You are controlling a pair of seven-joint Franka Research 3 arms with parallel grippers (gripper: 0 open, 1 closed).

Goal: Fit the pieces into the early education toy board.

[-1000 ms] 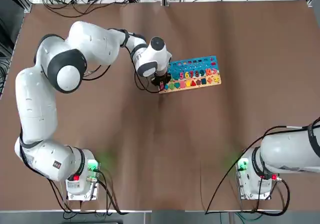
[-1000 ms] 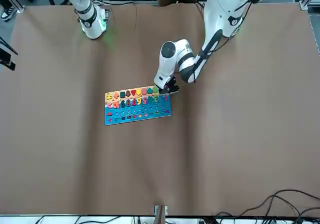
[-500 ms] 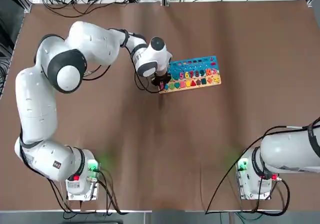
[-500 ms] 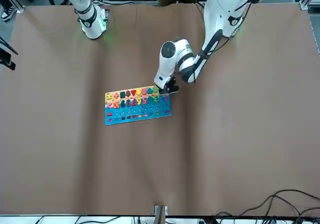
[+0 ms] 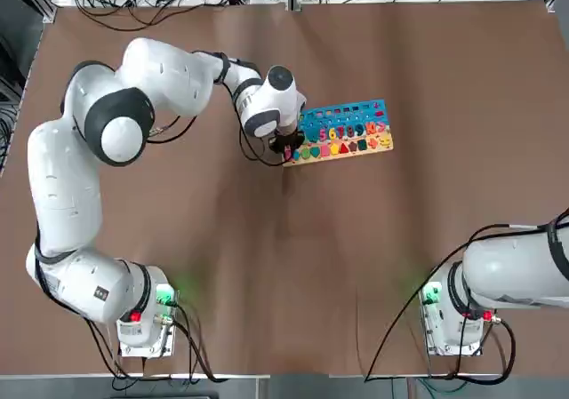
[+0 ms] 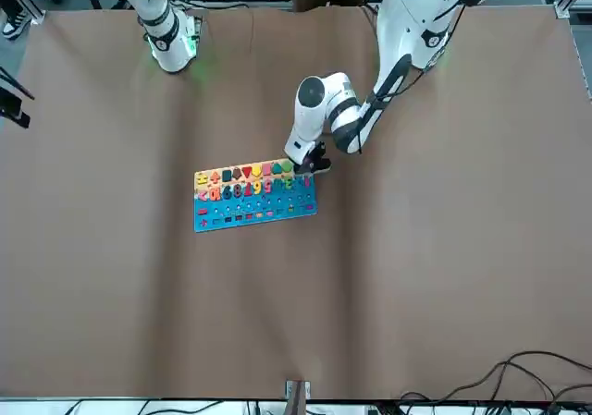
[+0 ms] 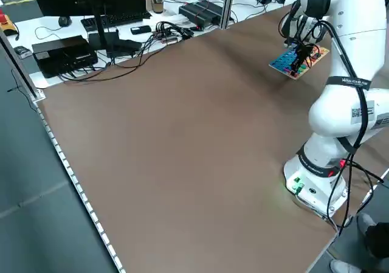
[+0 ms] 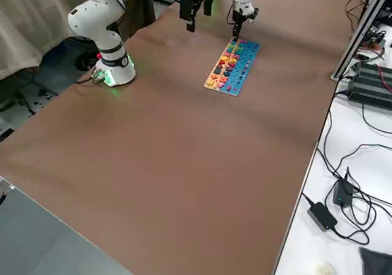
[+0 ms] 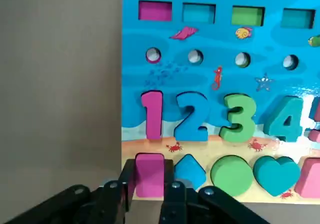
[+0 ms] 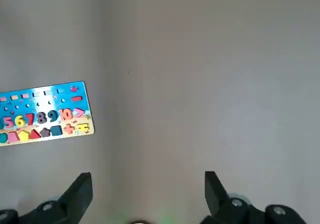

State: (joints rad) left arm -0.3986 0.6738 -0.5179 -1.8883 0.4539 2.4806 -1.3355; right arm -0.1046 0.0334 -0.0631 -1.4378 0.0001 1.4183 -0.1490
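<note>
— Start nearest the robot's bases?

— Notice the right black two-finger hand (image 10: pixel 149 184) parked over the brown-covered worktop (image 5: pixel 284 283), fingers wide apart, with nothing between.

— And farther out, left of centre?

— Look for the left black two-finger hand (image 9: pixel 149 176), at the nearest left corner of the flat rectangular wooden toy board (image 5: pixel 345 133). See it clamped on the pink square-sided piece (image 9: pixel 150 159), over the tan strip. Can't tell if fully seated.

— Next along that strip?

— Find a blue diamond (image 9: pixel 190 171), a green circle (image 9: pixel 231 175) and a teal heart (image 9: pixel 276 175), going right.

— Behind those?

— Read a row of numerals: pink "1" (image 9: pixel 153 115), blue "2" (image 9: pixel 193 116), green "3" (image 9: pixel 240 118), teal "4" (image 9: pixel 285 118), then on to an orange-red "10" (image 10: pixel 65 114).

— Farther still?

— Count round holes across the blue field, then rectangular recesses. Past the worktop's far edge, spot tangled black cables (image 5: pixel 164 8).
</note>
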